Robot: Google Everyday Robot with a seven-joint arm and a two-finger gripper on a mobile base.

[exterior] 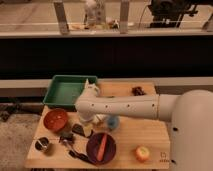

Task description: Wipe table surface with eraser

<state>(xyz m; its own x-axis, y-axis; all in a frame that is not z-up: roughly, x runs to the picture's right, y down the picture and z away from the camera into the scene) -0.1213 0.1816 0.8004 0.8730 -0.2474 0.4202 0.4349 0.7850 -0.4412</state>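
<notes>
The light tan wooden table surface [145, 132] fills the lower middle of the camera view, with a small printed mark [163, 156] near its front right corner. My white arm reaches in from the right, across the table to its left half. The gripper [85, 124] hangs at the arm's end, just in front of the green tray and right of the red bowl. A small flat dark piece [79, 130] lies near it on the wood; it looks like the eraser. I cannot tell whether the gripper touches it.
A green tray [62, 92] stands at the back left. Around the gripper are a red bowl [55, 119], a blue object [113, 122], a dark gadget with a cord [66, 138], a purple bowl with a carrot [92, 149], a metal cup [42, 145] and an apple [142, 153]. A brown item [137, 91] lies at the back.
</notes>
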